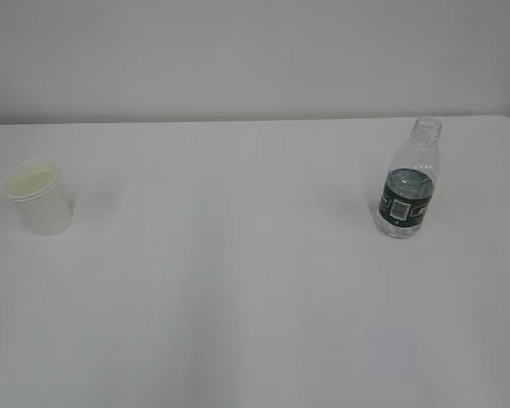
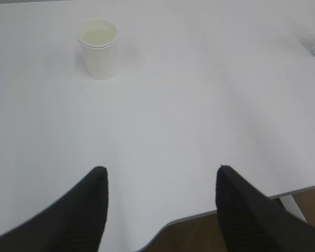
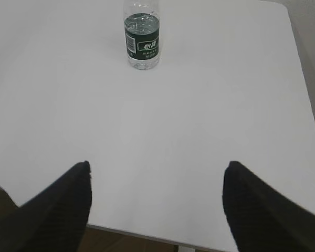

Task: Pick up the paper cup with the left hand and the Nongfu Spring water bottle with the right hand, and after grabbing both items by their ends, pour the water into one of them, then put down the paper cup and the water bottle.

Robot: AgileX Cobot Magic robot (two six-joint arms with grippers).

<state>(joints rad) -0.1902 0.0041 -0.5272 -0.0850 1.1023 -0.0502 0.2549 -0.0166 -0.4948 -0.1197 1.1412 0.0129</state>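
The paper cup point(image 1: 39, 198) stands upright at the left edge of the exterior view, on the white bench point(image 1: 238, 280). The water bottle point(image 1: 405, 183) stands upright at the right, uncapped, well apart from the cup, with the water point(image 1: 401, 223) low in it. A pale wall point(image 1: 255, 51) rises behind the bench.

Left wrist view: the left end effector point(image 2: 160, 176) is released, fingers spread over the near bench edge, cup in the upper left.

Right wrist view: the right end effector point(image 3: 157, 170) is released, grasping nothing, bottle at top centre. Bare bench surface lies between each end effector and its item.
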